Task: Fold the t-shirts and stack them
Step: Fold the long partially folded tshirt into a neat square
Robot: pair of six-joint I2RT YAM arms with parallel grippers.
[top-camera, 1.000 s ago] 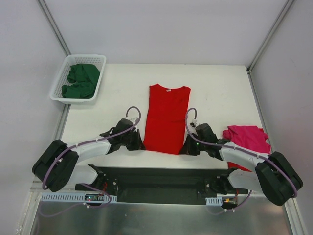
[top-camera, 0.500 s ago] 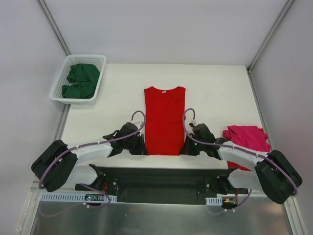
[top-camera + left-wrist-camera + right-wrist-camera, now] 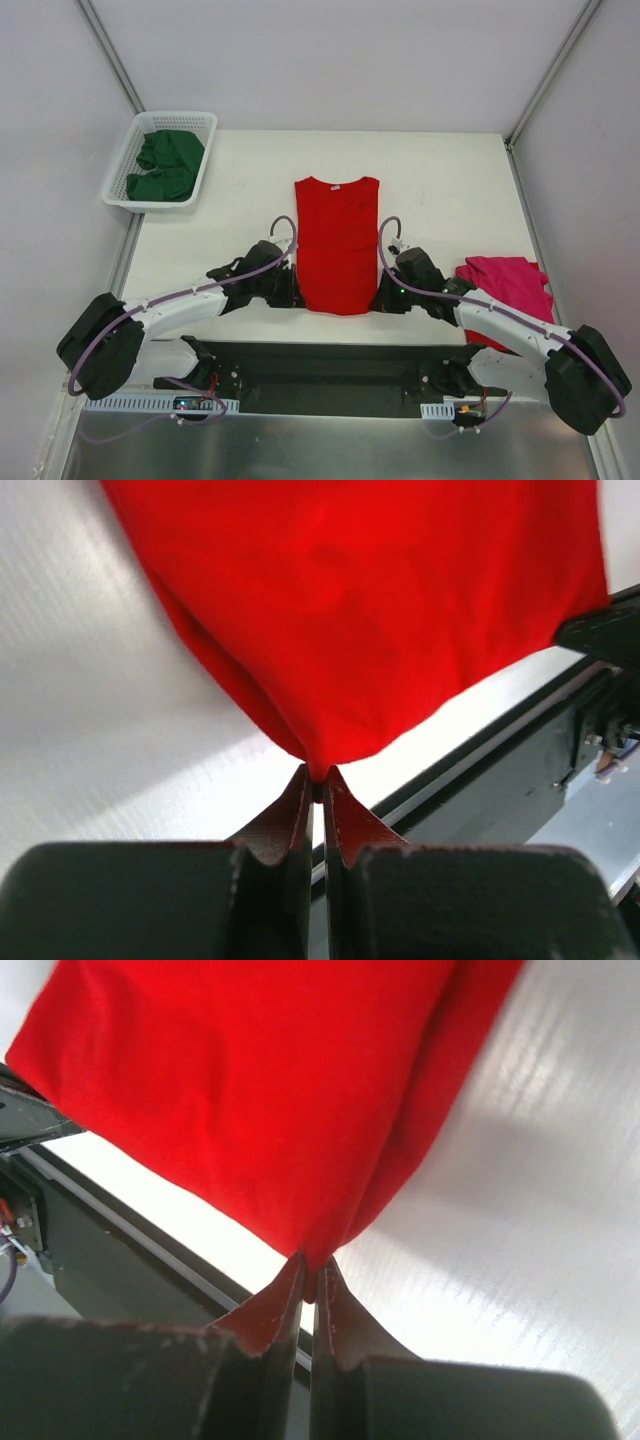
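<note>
Jaws clamped tight on left gripper [image 3: 316, 783] and right gripper [image 3: 311, 1272], each pinching hem corner of red t-shirt [image 3: 337, 245]; I grip both so hem lifts evenly for fold.

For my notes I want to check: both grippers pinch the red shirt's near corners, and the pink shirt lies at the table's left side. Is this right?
Not quite: the top view shows the pink shirt at the right side. The left gripper and right gripper do pinch the near corners of the red shirt.
</note>
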